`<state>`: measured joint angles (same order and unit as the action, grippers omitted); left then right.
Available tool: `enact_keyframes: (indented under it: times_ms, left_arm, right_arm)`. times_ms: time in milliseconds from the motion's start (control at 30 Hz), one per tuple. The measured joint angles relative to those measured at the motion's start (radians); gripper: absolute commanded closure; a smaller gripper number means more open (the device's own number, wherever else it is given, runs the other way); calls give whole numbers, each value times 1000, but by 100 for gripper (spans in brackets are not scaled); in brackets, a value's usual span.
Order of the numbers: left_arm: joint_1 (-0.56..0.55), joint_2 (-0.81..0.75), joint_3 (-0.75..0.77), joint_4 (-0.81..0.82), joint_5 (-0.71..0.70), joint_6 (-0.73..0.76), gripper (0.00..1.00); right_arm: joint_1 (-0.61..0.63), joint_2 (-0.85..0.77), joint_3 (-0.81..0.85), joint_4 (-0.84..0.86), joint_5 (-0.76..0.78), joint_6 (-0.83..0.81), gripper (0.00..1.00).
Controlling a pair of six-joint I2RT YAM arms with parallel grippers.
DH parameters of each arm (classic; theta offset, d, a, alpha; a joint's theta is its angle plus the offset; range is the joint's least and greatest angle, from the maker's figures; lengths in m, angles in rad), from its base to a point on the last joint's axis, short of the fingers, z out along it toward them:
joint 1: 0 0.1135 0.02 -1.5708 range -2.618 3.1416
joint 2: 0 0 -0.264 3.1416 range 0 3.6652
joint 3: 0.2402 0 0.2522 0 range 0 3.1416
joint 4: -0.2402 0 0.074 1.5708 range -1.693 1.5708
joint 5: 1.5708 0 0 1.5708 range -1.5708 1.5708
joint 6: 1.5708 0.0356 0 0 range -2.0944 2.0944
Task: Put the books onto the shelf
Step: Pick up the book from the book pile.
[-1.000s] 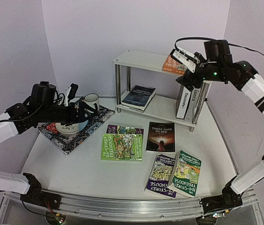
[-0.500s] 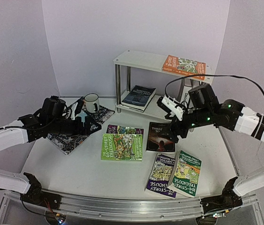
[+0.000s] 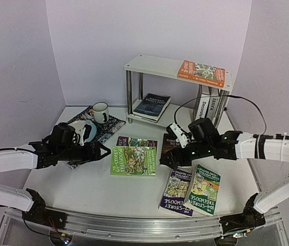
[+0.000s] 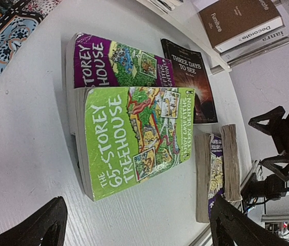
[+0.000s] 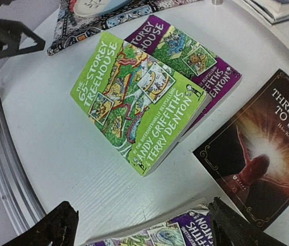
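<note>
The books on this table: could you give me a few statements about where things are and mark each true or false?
1. The 65-Storey book lies partly on a purple book. True.
2. The orange book lies on the table. False: it lies flat on the top board of the shelf.
3. The left gripper holds a book. False: it is open and holds nothing, beside the 65-Storey book.
4. The black book lies on the table, not on the shelf. True.
5. The mug stands on the shelf. False: it stands on the placemat.
</note>
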<state>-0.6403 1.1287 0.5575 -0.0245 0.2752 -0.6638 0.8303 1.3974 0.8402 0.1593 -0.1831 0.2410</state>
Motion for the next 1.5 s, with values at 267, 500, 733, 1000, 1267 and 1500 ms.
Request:
enact_keyframes:
  times_ms: [267, 500, 733, 1000, 1267, 1500]
  left_arm:
    - [8, 181, -3, 132, 68, -25, 8]
    - [9, 272, -2, 153, 103, -25, 10]
    - [11, 299, -2, 163, 75, -13, 16]
    - [11, 391, 27, 181, 65, -6, 21]
    - [11, 483, 57, 236, 76, -7, 25]
    - [11, 538, 78, 279, 105, -12, 45]
  right_arm:
    - [2, 158, 10, 98, 18, 265, 13]
    - [2, 237, 10, 207, 22, 406, 20]
    - [3, 322, -24, 332, 27, 539, 27]
    - [11, 377, -42, 422, 26, 612, 32]
    - [13, 419, -55, 495, 11, 659, 41]
    - [14, 430, -60, 520, 7, 674, 43]
